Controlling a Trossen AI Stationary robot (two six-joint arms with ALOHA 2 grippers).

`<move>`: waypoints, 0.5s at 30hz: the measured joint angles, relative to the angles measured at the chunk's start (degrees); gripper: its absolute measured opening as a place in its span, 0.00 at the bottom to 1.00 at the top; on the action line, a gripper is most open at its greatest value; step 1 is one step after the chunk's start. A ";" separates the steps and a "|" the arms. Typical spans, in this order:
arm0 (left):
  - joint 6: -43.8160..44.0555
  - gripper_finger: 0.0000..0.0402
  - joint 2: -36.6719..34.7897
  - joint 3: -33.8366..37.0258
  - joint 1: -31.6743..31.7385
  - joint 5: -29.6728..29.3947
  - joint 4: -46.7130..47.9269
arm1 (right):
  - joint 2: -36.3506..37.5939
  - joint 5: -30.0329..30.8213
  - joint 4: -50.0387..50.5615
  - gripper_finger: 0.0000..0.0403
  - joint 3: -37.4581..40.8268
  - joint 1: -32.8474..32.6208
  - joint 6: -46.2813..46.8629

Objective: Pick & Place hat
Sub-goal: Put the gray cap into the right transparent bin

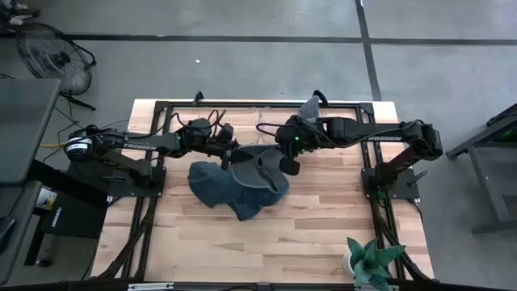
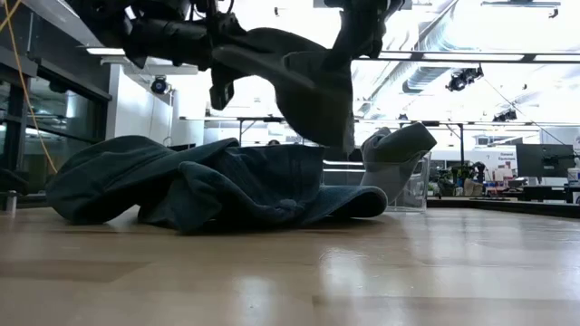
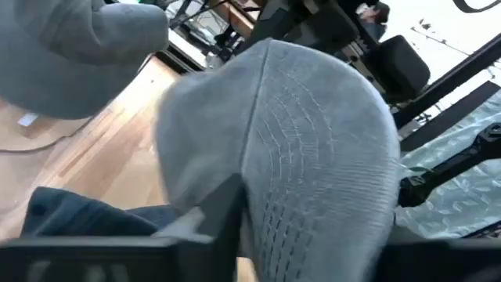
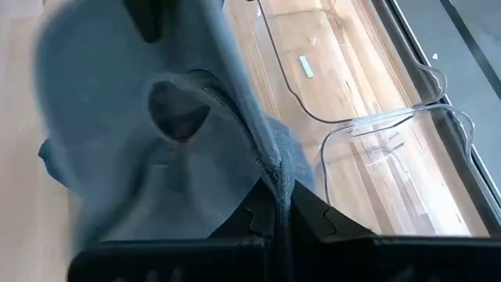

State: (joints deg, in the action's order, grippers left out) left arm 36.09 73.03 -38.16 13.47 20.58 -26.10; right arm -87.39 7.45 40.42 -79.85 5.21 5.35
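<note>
A: Hanging above the heap of dark blue crumpled cloth, off the pale wooden table: one grey fabric baseball cap, between both arms.

B: Held how?

A: Pinched by the right gripper only. Left gripper just over the heap's far edge, fingers still closing on one side of the cap. Right gripper over the heap's far right corner, fingers closed tight on a fold at the cap's rim.

B: Touching the heap at all?

A: Hard to say from above. Seen at table height, clear of it, with the cap's lower end dipping close to the top of the cloth.

B: Anything else near the heap?

A: Beyond it and to its right, a clear plastic bin on the table, with a second grey cap standing by it. Whether in the bin or just beside it, cannot tell.
</note>
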 joint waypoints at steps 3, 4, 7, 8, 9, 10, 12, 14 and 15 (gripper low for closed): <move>-1.66 0.09 0.00 -0.83 0.00 -0.85 1.84 | 0.00 -0.07 -0.06 0.00 0.00 0.05 -0.71; -2.19 0.05 0.00 -0.87 0.00 -1.25 2.55 | 0.00 -0.17 -0.13 0.00 0.00 0.07 -1.08; -3.55 0.04 0.00 -0.87 0.00 -1.70 3.39 | 0.00 -0.25 -0.02 0.00 0.00 0.05 -1.64; -4.04 0.04 0.00 -0.89 0.00 -1.64 3.40 | 0.00 -0.27 -0.02 0.01 0.00 0.05 -1.90; -4.41 0.03 0.01 -0.89 0.00 -1.60 3.40 | 0.00 -0.27 -0.04 0.02 0.00 0.05 -2.33; -4.45 0.02 0.00 -0.89 0.00 -1.63 3.40 | 0.10 -0.34 -0.03 0.04 0.00 0.05 -2.73; -4.80 0.02 0.01 -0.89 0.00 -2.15 3.49 | 0.47 -0.49 0.21 0.08 0.00 0.05 -3.41; -6.04 0.02 0.01 -0.89 0.00 -3.00 3.45 | 1.22 -0.49 0.23 0.13 0.00 0.07 -3.91; -6.34 0.01 0.02 -0.89 0.00 -3.23 3.37 | 1.74 -0.49 0.29 0.15 0.00 0.07 -3.93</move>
State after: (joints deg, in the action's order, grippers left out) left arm 29.75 73.06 -39.05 13.47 17.36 -22.73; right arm -85.65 6.96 40.71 -79.85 5.28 1.43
